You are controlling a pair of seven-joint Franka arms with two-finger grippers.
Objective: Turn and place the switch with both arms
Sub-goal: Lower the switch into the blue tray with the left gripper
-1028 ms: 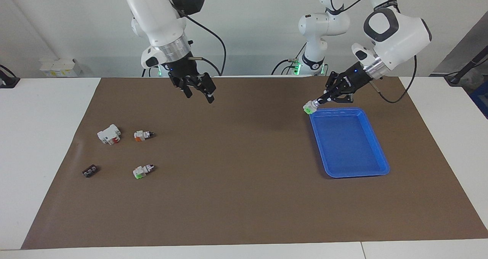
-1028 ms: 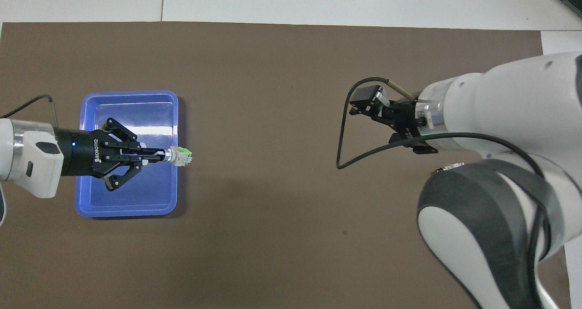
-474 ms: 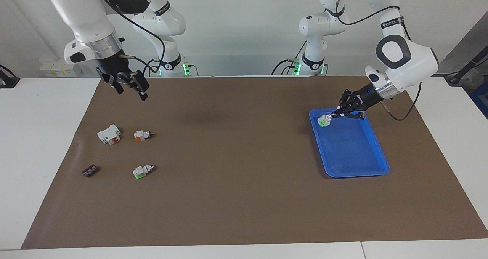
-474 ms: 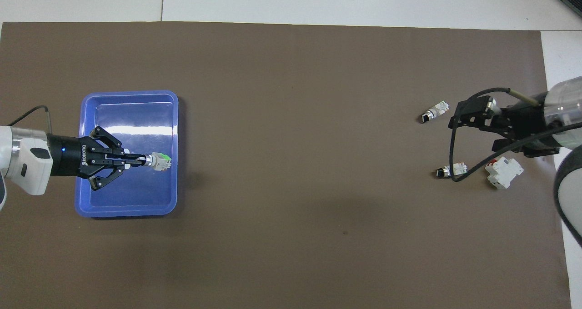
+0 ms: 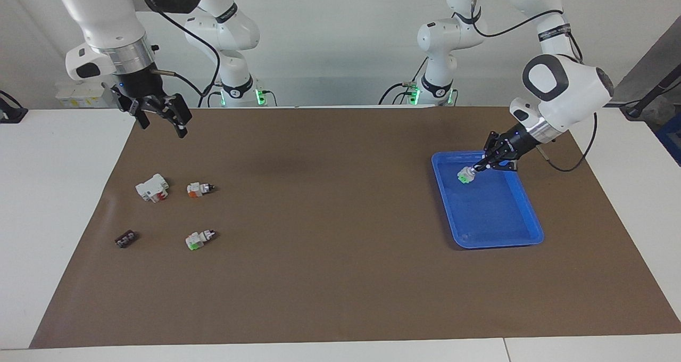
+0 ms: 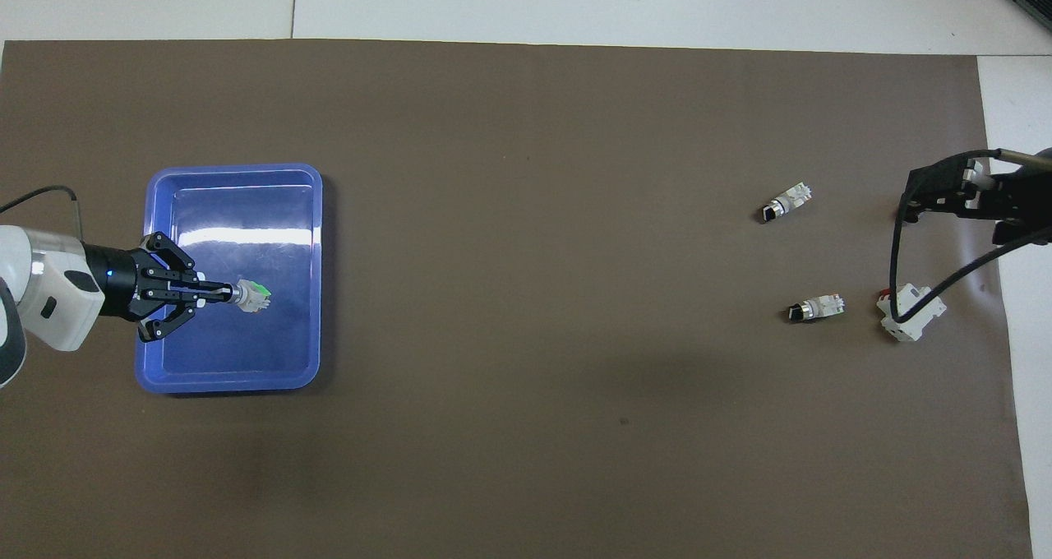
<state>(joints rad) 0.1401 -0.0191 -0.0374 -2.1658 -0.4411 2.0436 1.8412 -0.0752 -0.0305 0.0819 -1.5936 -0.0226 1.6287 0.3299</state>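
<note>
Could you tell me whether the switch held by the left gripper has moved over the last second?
Yes. The switch, in the left gripper, went from outside the blue tray's corner to over its inside.

White arms (image 5: 564,82), silver wrist rings, black cables.

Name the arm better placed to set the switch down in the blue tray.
Left: its pincer is shut on the switch low over the blue tray. The right pincer hangs open over the table's other end.

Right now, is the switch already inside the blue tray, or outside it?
Over the inside, not set down: the switch hangs above the blue tray floor, with the left tool shut on its knob end.
</note>
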